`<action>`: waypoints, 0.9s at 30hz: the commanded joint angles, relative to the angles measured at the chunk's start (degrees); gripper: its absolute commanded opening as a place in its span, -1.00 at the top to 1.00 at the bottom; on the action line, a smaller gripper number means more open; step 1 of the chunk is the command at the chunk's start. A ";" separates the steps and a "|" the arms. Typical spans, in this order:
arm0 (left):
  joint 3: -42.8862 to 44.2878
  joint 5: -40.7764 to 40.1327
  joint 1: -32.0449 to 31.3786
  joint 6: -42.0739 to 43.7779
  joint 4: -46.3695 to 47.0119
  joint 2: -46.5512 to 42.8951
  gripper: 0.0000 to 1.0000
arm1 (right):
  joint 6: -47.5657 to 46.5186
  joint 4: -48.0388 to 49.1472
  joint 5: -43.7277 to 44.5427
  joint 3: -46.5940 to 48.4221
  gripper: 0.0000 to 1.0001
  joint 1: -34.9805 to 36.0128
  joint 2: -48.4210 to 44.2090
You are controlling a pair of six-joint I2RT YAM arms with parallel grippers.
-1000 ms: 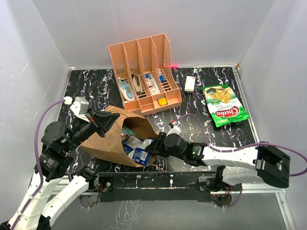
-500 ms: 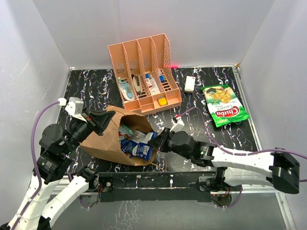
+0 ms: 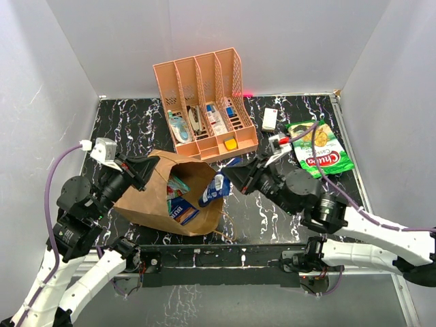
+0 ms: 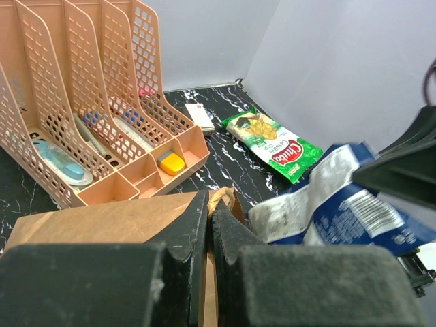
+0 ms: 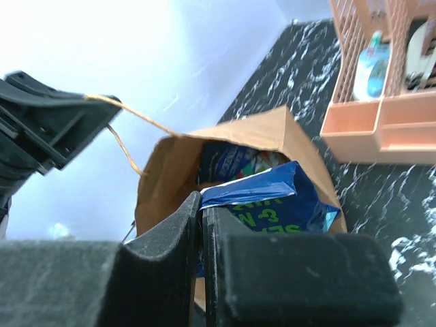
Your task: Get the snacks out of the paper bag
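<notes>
One blue packet (image 3: 215, 189) in right hand (image 3: 229, 176), near paper bag (image 3: 153, 197)

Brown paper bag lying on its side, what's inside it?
Through the open mouth of the brown kraft paper bag, a teal packet and a dark blue packet show. Anything deeper is hidden by the paper wall.

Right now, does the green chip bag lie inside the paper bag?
No, the green chip bag lies flat outside, far to the right of the paper bag.
</notes>
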 commanded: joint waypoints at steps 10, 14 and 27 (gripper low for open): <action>3.15 -2.47 -0.14 1.57 -2.13 1.04 1.00 | -19.96 -4.60 32.35 10.07 0.84 0.20 0.61; 3.69 -1.52 -0.18 2.40 -3.49 0.96 1.00 | -22.35 -4.91 41.97 9.77 0.85 -2.29 3.74; 2.32 7.83 -0.13 3.25 -5.83 -1.47 1.00 | -4.28 -6.47 -4.44 10.01 0.85 -53.67 13.28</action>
